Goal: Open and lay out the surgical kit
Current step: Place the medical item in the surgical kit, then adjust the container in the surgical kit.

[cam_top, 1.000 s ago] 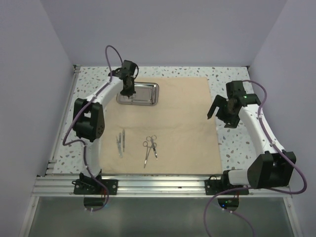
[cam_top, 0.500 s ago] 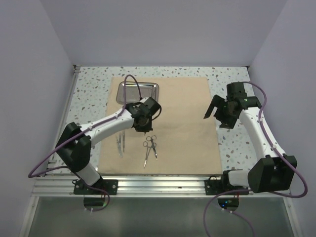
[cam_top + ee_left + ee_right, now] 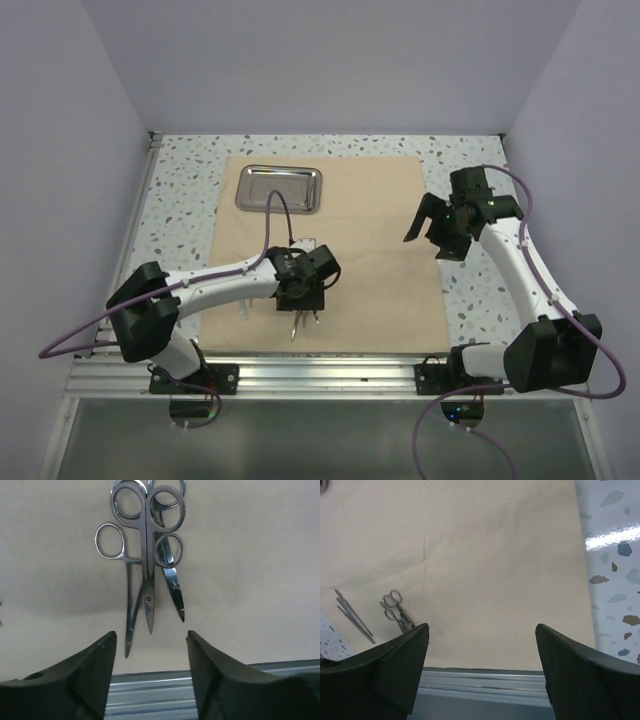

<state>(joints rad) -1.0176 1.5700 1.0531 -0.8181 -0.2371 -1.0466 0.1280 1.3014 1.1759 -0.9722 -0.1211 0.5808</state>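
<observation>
The beige cloth wrap (image 3: 370,250) lies spread flat on the table. The shiny steel tray (image 3: 280,188) sits empty on its far left corner. Scissors and forceps (image 3: 147,555) lie overlapping on the cloth near its front edge. My left gripper (image 3: 150,640) hovers just above them, open, with nothing between its fingers; in the top view the left gripper (image 3: 303,298) covers most of them. Thin tweezers (image 3: 352,615) lie to their left. My right gripper (image 3: 425,228) stands open over the cloth's right edge, holding nothing.
The speckled tabletop (image 3: 480,290) shows around the cloth. An aluminium rail (image 3: 330,375) runs along the near edge, just past the cloth's front edge. White walls close in the left, right and back.
My left arm swung from the tray down to the scissors near the front edge, and its jaws went from shut to open. The right gripper drifted slightly left.
</observation>
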